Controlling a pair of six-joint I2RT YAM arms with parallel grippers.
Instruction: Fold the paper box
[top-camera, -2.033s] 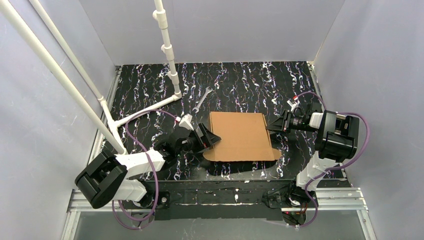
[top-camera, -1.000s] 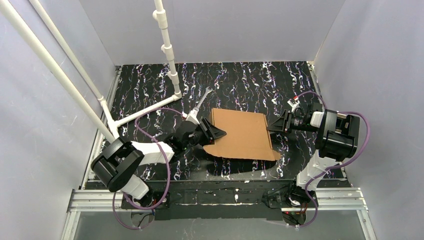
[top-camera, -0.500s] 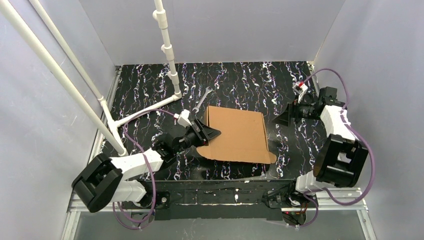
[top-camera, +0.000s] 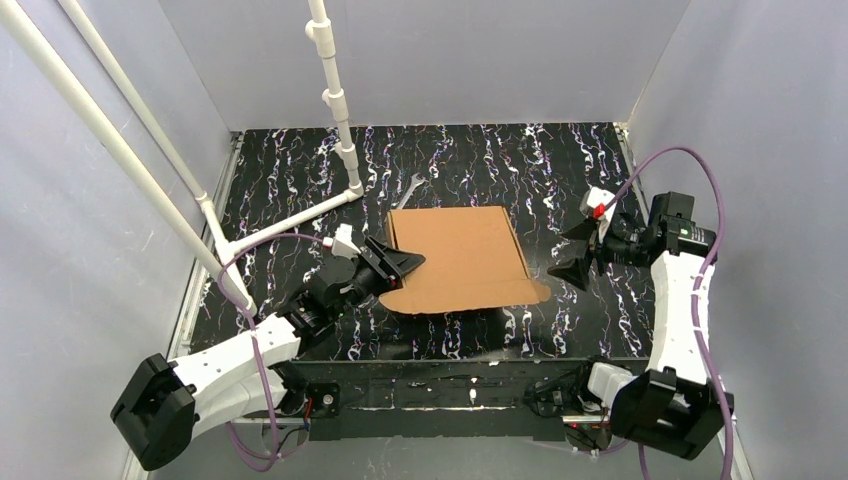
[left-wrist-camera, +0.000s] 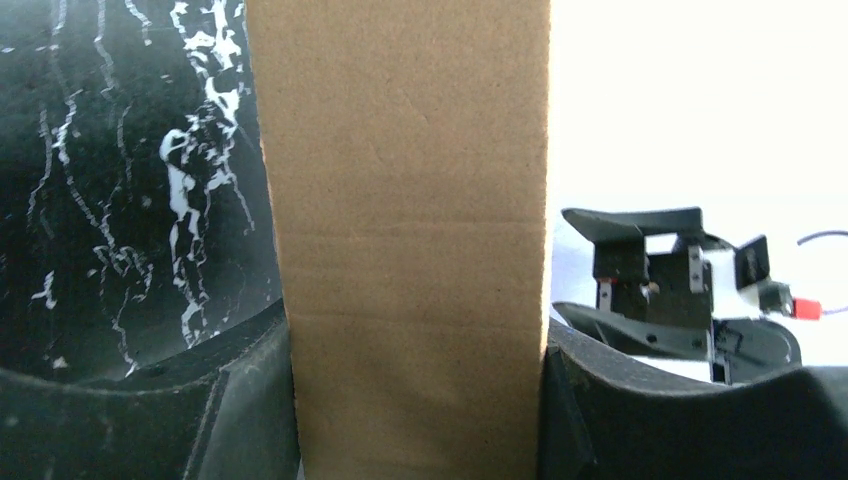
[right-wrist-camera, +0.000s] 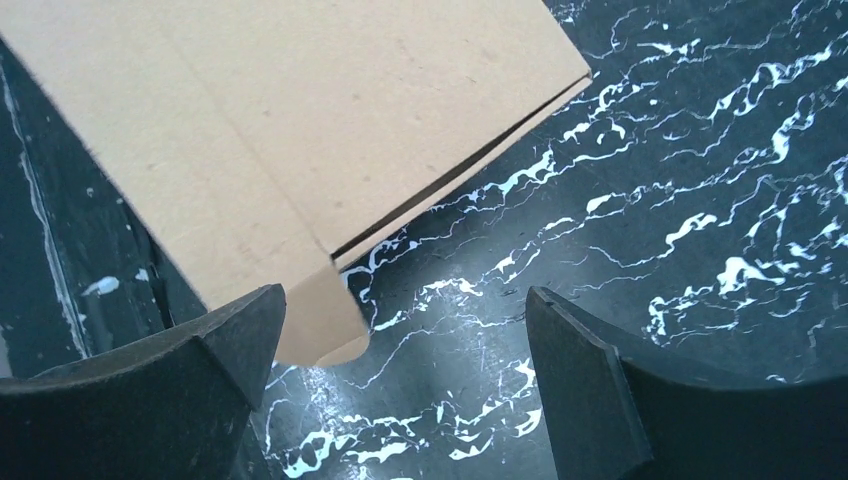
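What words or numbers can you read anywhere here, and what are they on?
None can be read.
The cardboard box is plain brown, with no print in any view.
The wrench is too small to show any marking.
The table has only white streaks, not letters.

Paired for work: the left arm (top-camera: 230, 360) and the right arm (top-camera: 675, 292) wear smooth white link shells between blocky black joint housings. A purple cable (top-camera: 683, 150) loops along each. Both end in broad, black, wedge-shaped fingers (right-wrist-camera: 150, 400); a small red tab (top-camera: 599, 211) marks the right wrist.
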